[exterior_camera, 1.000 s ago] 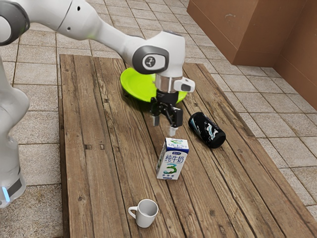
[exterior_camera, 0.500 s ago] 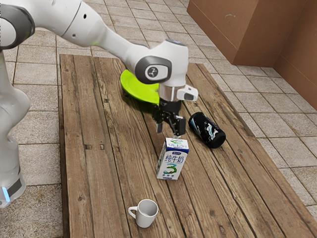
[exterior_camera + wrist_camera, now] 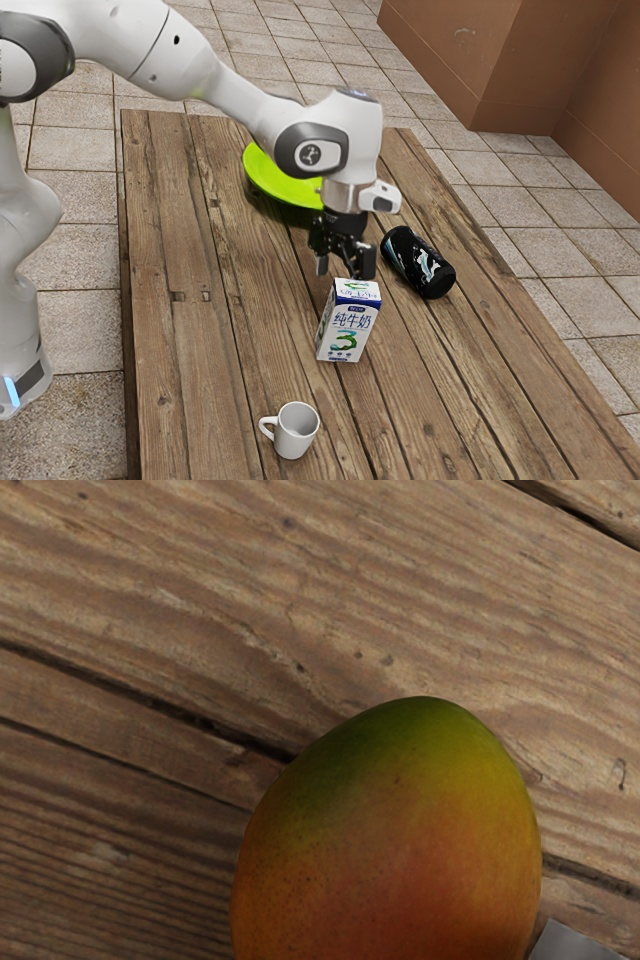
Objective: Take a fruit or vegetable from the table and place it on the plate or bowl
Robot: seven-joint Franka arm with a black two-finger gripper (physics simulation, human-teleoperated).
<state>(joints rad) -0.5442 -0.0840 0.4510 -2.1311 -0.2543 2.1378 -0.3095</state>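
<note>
Our pincer [image 3: 342,270] hangs low over the wooden table [image 3: 190,300], pointing straight down. Its two black fingers stand apart, and in the exterior view we see nothing clamped between them, so we read it as open.

In the wrist view the mango [image 3: 390,840] lies directly beneath our hand, resting on the planks. It is green at the end farther from the hand and turns orange-red toward the nearer end. Bare wood grain and the seams between boards surround it on the far side. We cannot tell whether either finger touches it.

A milk carton [image 3: 348,320] stands upright just below the pincer in the exterior view, its top close under the fingertips, with green and blue print on its front. Behind the pincer, partly covered by our wrist, sits the lime-green bowl [image 3: 268,170], its rim near the hand. A black can [image 3: 418,262] lies on its side just beside the pincer, toward the exterior view's right. Well past the carton, toward the table's near end, a white mug [image 3: 292,430] stands upright, handle toward the exterior view's left.
</note>
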